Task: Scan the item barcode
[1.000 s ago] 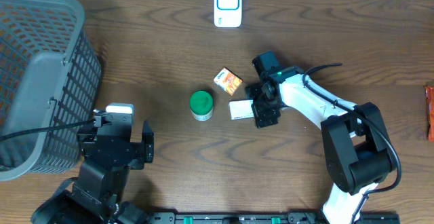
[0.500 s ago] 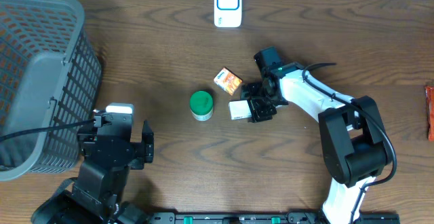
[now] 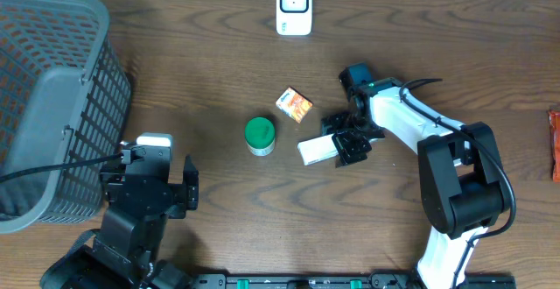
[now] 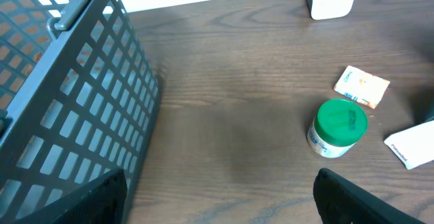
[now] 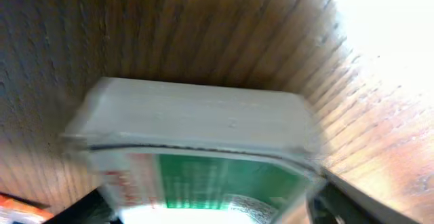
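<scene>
The item is a white box with a green and red label (image 3: 317, 149), lying slanted on the brown table right of centre. My right gripper (image 3: 344, 145) is closing on its right end. In the right wrist view the box (image 5: 203, 142) fills the space between the fingers (image 5: 342, 207) of the right gripper (image 5: 217, 207). A white barcode scanner (image 3: 294, 6) stands at the table's far edge. My left gripper (image 3: 150, 177) rests at the front left, open and empty (image 4: 220, 197). In the left wrist view the box (image 4: 413, 146) shows at the right edge.
A green-lidded jar (image 3: 259, 136) stands left of the box, with an orange packet (image 3: 295, 104) just behind. A large grey basket (image 3: 52, 105) fills the left side. A red packet (image 3: 554, 144) lies at the right edge.
The right gripper has begun closing on the white box and drawn it right and toward the front, turning it slantwise. The left arm has not moved.
</scene>
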Robot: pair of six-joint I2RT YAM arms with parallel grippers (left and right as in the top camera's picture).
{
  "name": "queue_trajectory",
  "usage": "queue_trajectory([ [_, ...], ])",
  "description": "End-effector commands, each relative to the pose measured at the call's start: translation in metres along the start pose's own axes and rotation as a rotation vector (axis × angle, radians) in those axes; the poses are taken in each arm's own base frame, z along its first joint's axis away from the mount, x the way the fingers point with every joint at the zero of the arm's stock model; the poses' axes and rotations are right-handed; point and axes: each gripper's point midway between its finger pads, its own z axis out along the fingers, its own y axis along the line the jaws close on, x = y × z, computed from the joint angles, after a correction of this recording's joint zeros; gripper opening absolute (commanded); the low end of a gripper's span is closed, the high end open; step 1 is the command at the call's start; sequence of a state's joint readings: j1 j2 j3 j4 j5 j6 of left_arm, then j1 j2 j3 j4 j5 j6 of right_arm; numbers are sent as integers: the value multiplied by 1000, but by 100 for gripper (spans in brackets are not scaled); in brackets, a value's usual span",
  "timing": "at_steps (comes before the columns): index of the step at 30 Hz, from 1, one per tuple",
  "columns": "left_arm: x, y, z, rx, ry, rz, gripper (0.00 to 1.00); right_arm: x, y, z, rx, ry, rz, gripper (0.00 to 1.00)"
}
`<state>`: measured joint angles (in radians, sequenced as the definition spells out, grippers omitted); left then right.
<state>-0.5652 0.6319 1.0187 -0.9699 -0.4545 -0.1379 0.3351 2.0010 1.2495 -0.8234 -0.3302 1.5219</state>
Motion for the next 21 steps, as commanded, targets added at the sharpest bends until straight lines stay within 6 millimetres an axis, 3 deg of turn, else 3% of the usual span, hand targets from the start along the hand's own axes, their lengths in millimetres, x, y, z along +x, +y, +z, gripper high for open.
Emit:
queue_trajectory([
  [1,1,1,0,-7,-2,-4,88,-66,-30,27,128,-276,-3,64],
  [6,1,1,0,-7,-2,-4,88,-74,-32,24,144,-323,-28,60],
  [9,1,1,0,-7,-2,-4,88,-75,-32,24,149,-325,-60,43],
  [16,1,1,0,-7,-2,-4,88,-63,-30,22,162,-255,-148,44],
  [21,1,1,0,-7,-2,-4,88,-54,-36,1,239,-203,-189,43],
])
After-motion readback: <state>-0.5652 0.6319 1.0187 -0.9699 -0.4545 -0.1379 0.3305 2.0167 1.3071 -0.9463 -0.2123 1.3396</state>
